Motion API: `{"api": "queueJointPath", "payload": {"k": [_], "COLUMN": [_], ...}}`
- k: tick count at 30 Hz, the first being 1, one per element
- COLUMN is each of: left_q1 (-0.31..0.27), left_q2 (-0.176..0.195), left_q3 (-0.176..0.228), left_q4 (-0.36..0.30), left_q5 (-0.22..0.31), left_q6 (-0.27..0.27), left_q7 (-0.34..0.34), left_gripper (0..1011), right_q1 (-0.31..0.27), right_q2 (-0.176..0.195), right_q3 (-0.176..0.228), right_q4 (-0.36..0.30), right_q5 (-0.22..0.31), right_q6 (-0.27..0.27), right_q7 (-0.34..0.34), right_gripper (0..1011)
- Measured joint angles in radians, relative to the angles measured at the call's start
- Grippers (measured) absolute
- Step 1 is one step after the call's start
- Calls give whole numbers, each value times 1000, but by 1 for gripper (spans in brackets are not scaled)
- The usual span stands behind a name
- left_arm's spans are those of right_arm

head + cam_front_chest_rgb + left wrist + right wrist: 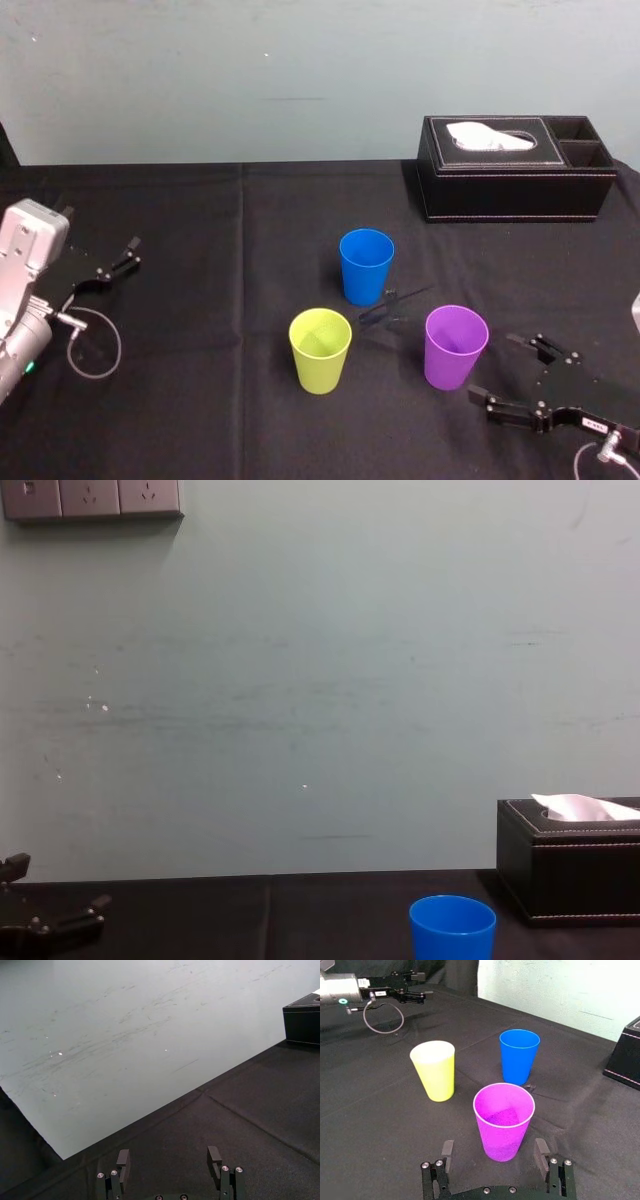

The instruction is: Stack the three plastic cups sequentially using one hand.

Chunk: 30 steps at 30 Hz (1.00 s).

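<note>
Fingers (541, 1149) of the right gripper (497, 367) are standing spread wide with nothing between them, low over the black table (200, 420) at its near right. The purple cup (456, 347) is sitting upright, mouth up, just ahead of those fingers. In the right wrist view it is lining up with the middle of the gap, close to the tips but not yet inside them. Its long axis is running straight up from the table, across the line of the fingers, so a level push forward looks like all the grasp is asking for.

The yellow-green cup (320, 350) is standing to the robot's left of the purple one. The blue cup (366, 266) is standing farther back between the two, and all three are apart from one another. The left gripper (128, 255) is idling, also spread and empty, at the far left edge of the table, well apart from every cup. So the right arm is clearly the nearer one for this job. A black tissue box (515, 180) is resting at the back right, out of the way.
</note>
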Motion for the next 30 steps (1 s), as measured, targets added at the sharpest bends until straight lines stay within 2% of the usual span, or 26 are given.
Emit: {"api": "queueJointPath", "payload": {"k": [30], "left_q1": [0], "left_q2": [0], "left_q3": [0], "left_q4": [0], "left_q5": [0], "left_q6": [0], "left_q7": [0], "left_gripper": [1010], "right_q1": [77], "right_q2": [-46], "right_q3": [-62], "right_q4": [40], "right_q5": [-13], "right_q6": [23], "right_q7": [-19], "right_gripper": [1004]}}
